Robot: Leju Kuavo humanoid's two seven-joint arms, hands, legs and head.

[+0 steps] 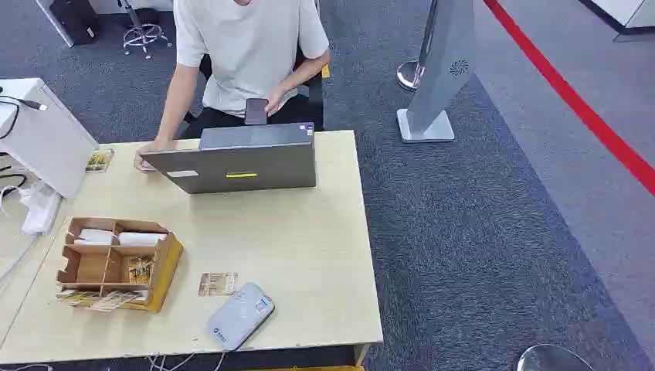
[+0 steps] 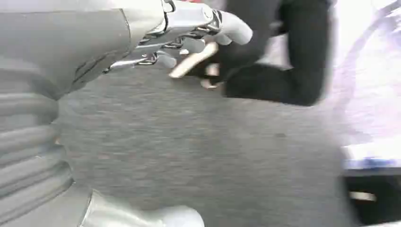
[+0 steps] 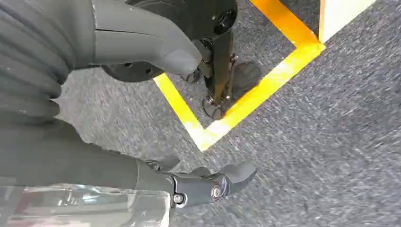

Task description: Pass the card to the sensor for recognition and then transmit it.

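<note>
A card (image 1: 217,284) lies flat on the wooden table (image 1: 309,247) near its front edge. Just in front of it sits the grey sensor pad (image 1: 240,315). A wooden organizer box (image 1: 117,263) at the front left holds more cards in its compartments. My left hand (image 2: 156,33) hangs over grey carpet, fingers apart, holding nothing. My right hand (image 3: 156,113) also hangs over the carpet, thumb and fingers spread with nothing between them.
A person (image 1: 247,54) sits behind the table at a grey laptop (image 1: 239,158), holding a phone (image 1: 256,110). A white device (image 1: 42,135) and cables stand at the left. A grey stand (image 1: 440,69) rises at the back right. Yellow floor tape (image 3: 246,94) crosses the carpet.
</note>
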